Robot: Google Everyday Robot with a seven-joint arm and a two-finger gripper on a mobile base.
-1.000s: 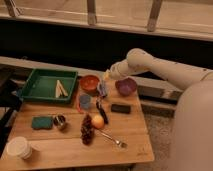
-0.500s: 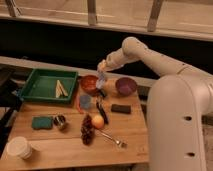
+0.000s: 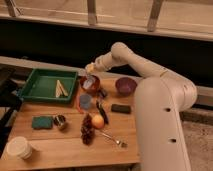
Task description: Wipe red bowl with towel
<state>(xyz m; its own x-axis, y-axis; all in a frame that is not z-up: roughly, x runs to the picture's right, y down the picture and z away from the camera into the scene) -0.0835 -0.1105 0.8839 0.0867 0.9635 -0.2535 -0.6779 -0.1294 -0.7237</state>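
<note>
Red bowl [image 3: 95, 88] upright at the wooden table's [image 3: 60, 145] far edge, right of green tray [image 3: 47, 100], pale towel [image 3: 88, 82] hanging over it from the gripper [image 3: 90, 74] directly above.

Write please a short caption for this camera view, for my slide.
Claw over the red bowl, towel hanging from the claw, beside the green tray.

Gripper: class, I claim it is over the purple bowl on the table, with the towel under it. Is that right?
Not quite: the bowl is the wrong one. The camera view shows the gripper over the red bowl on the table, with the towel under it. The purple bowl stands apart from the gripper.
</note>
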